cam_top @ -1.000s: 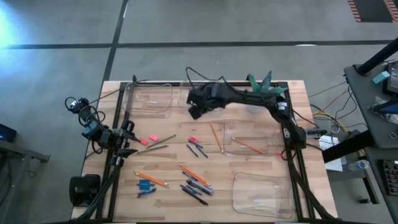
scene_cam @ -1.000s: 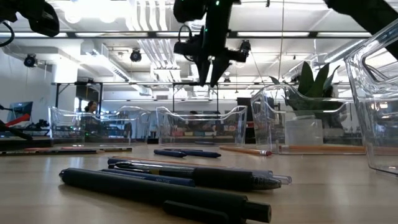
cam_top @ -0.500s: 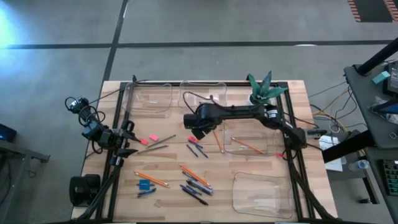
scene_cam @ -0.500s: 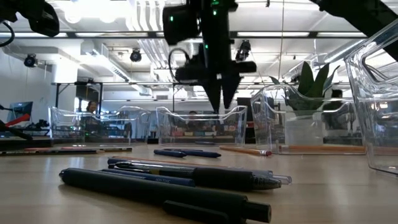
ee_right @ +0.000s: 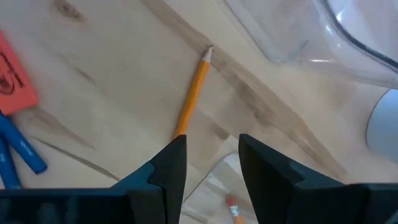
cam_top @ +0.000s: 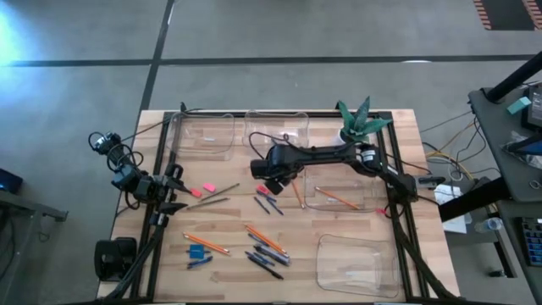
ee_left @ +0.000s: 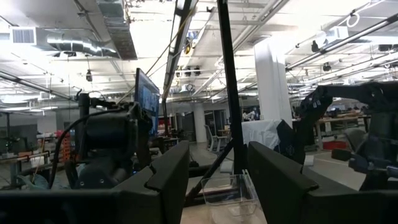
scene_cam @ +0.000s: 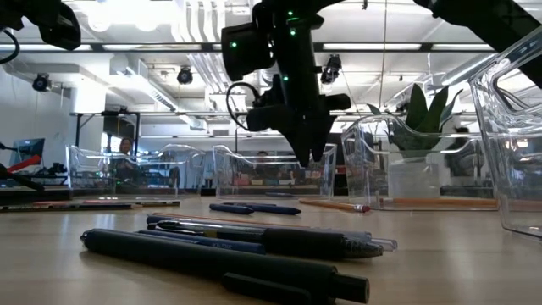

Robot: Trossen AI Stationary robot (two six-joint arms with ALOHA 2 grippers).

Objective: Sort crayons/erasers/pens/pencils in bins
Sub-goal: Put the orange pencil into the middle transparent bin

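Note:
My right gripper (cam_top: 273,175) hangs open above the table's middle, fingers pointing steeply down. In its wrist view (ee_right: 211,168) an orange pencil (ee_right: 193,93) lies on the wood just past the fingertips, untouched. Beside it are a pink eraser (ee_right: 12,71) and blue pens (ee_right: 18,149). More pencils (cam_top: 206,244), dark pens (cam_top: 267,258), a blue eraser (cam_top: 197,251) and another pink eraser (cam_top: 208,187) lie scattered on the table. One pencil (cam_top: 337,198) lies in the right middle bin (cam_top: 366,188). My left gripper (cam_top: 174,188) waits open at the left edge.
Two clear bins (cam_top: 203,134) (cam_top: 275,127) stand along the far edge and one (cam_top: 356,263) at the near right. A potted plant (cam_top: 356,119) stands at the far right. Two wood-coloured pencils (cam_top: 212,199) lie left of centre. Black frame rails (cam_top: 161,169) border the table.
My right gripper has come down and toward the table's near edge, from over the far middle bin to above the lone orange pencil, and has tipped to point more steeply down. Nothing on the table has moved.

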